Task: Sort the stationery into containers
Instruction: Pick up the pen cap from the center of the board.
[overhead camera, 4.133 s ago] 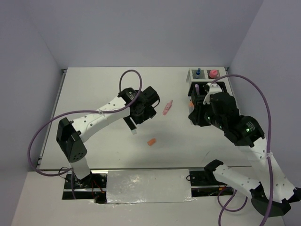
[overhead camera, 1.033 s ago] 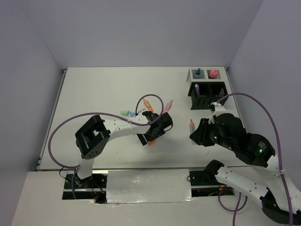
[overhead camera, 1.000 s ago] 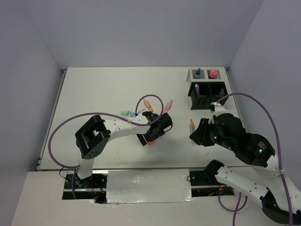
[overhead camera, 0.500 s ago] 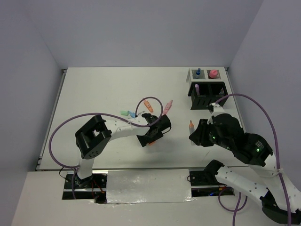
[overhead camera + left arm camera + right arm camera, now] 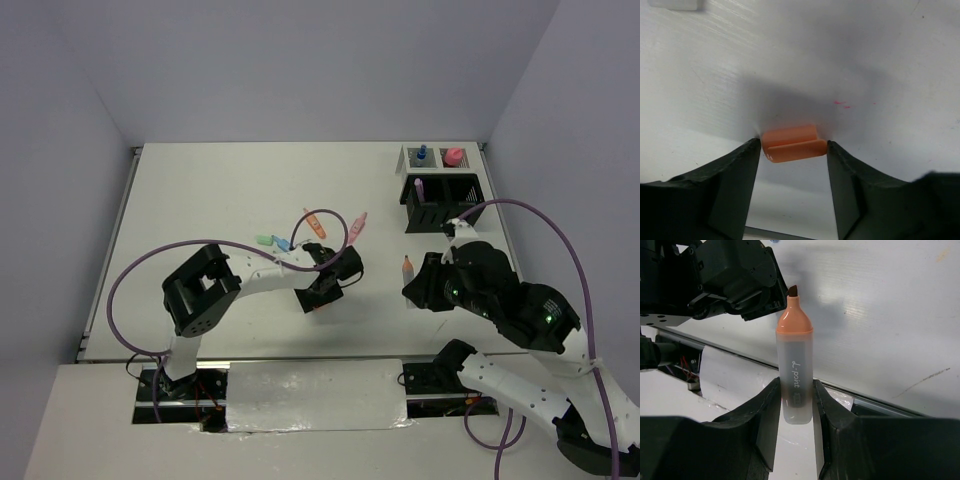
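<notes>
Centrally, left gripper (image 5: 794, 150) brackets orange cap (image 5: 793, 143), table (image 5: 840, 60).

**Left arm low at centre, right arm raised on the right**

The left arm folds back on itself, then reaches right, its left gripper (image 5: 794, 150) pointing down at the table with both fingers (image 5: 735, 185) set apart. The right gripper (image 5: 796, 395) is clamped, its arm bent near the right side.

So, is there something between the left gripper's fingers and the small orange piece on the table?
Nothing visible. In the left wrist view the orange piece lies flat on the table, right between the left gripper fingers, which flank both its ends.
</notes>
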